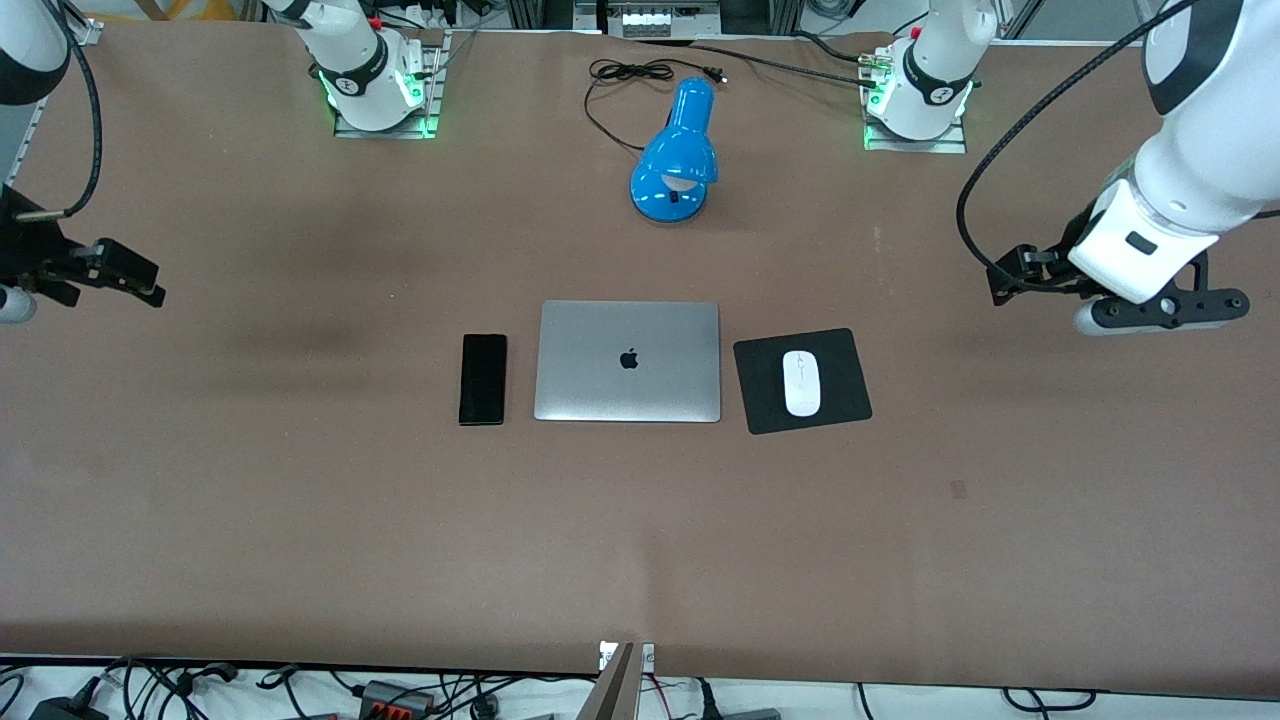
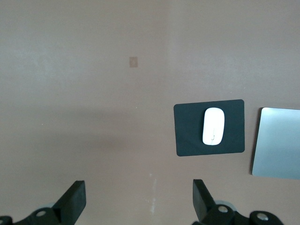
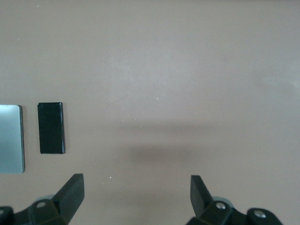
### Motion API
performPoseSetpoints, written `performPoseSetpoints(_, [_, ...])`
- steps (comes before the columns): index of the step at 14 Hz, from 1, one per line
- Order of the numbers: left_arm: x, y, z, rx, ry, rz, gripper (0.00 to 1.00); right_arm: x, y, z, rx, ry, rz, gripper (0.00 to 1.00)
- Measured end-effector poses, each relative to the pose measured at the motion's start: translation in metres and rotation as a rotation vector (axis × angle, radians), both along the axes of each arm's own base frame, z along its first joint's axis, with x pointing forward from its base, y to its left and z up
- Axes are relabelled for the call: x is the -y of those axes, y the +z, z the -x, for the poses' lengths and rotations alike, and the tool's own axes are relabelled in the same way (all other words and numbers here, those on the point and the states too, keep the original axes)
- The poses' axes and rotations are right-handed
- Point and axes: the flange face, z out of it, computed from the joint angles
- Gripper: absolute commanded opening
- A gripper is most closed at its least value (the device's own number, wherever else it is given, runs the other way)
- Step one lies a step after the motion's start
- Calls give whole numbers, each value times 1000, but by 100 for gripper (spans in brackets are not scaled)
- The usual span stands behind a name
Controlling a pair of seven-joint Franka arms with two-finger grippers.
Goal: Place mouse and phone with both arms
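Note:
The white mouse point(image 1: 802, 382) lies on a square black pad point(image 1: 845, 400) beside the closed silver laptop point(image 1: 628, 361), toward the left arm's end. The black phone point(image 1: 483, 379) lies flat beside the laptop toward the right arm's end. My left gripper point(image 1: 1170, 308) is open and empty over bare table at the left arm's end, well away from the mouse point(image 2: 213, 126); its jaws point(image 2: 139, 190) stand wide apart. My right gripper point(image 1: 70, 275) is open and empty over bare table at the right arm's end, well away from the phone point(image 3: 50, 128); its jaws point(image 3: 137, 185) stand wide apart.
A blue desk lamp point(image 1: 676, 152) with a black cord lies farther from the front camera than the laptop, between the two arm bases. The brown table point(image 1: 300, 520) stretches wide around the laptop, which also shows in the left wrist view point(image 2: 276, 143) and the right wrist view point(image 3: 10, 138).

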Motion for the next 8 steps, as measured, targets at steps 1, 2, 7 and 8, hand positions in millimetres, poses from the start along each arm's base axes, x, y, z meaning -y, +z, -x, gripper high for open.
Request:
performPoseSetpoints(1, [-2, 1, 3, 6, 4, 2, 100, -1, 1, 4, -6, 3, 0, 100])
performPoseSetpoints(2, [-4, 3, 5, 11, 9, 5, 100, -1, 3, 6, -9, 8, -1, 100])
performPoseSetpoints(7, [-6, 5, 3, 24, 3, 17, 100, -3, 8, 9, -8, 22, 0, 100])
performPoseSetpoints(8, [-9, 5, 3, 24, -3, 17, 100, -3, 9, 10, -6, 22, 0, 100])
